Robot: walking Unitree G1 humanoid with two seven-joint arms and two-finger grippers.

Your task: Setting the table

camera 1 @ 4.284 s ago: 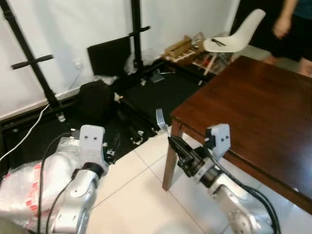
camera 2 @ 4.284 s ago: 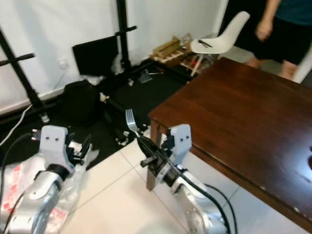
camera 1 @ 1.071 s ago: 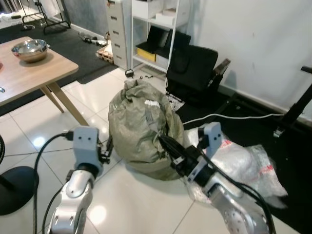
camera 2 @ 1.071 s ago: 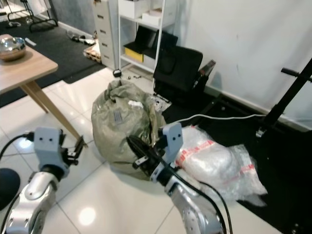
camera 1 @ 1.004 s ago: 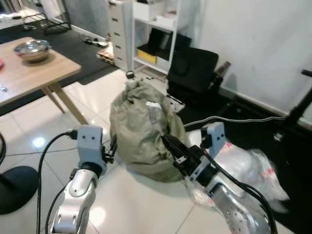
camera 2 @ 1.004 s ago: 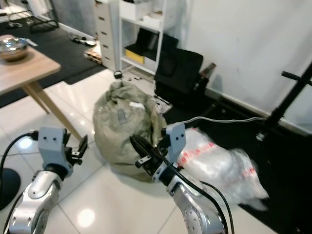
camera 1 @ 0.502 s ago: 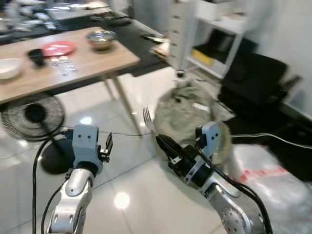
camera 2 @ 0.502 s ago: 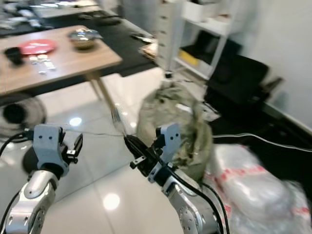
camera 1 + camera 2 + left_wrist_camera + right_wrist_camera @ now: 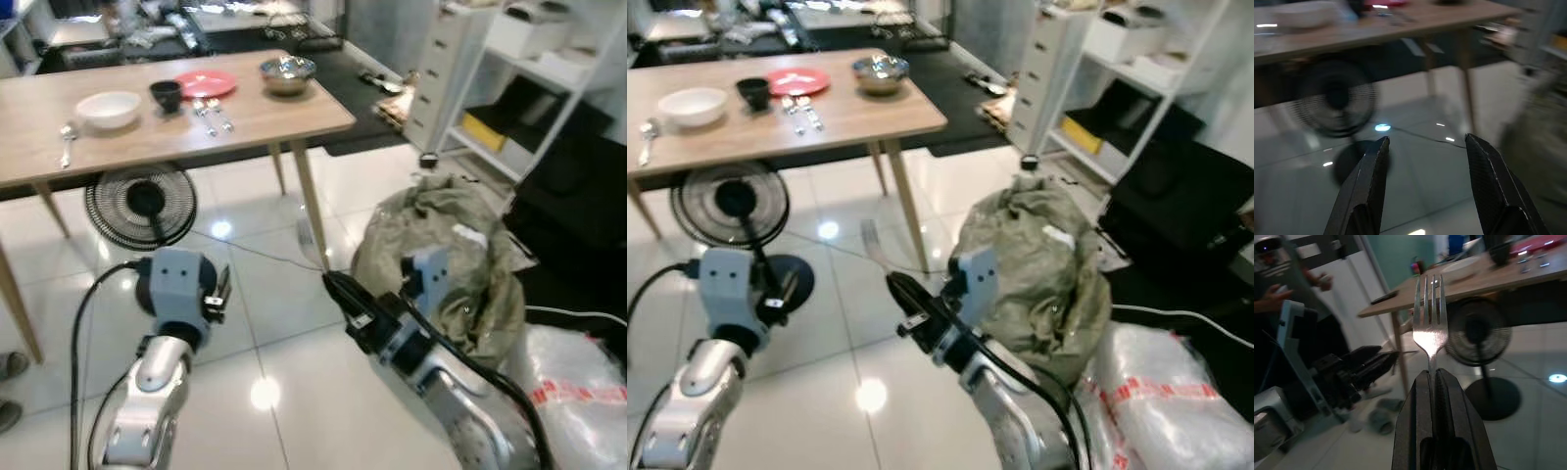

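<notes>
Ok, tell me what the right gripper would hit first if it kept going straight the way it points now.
Probably the edge of the wooden table. The right gripper, shut on the fork, points toward it in the right wrist view, with bare floor between. Depth is unclear.

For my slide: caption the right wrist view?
Right end effector grips a silver metal fork, tines up, facing a light wooden table.
</notes>
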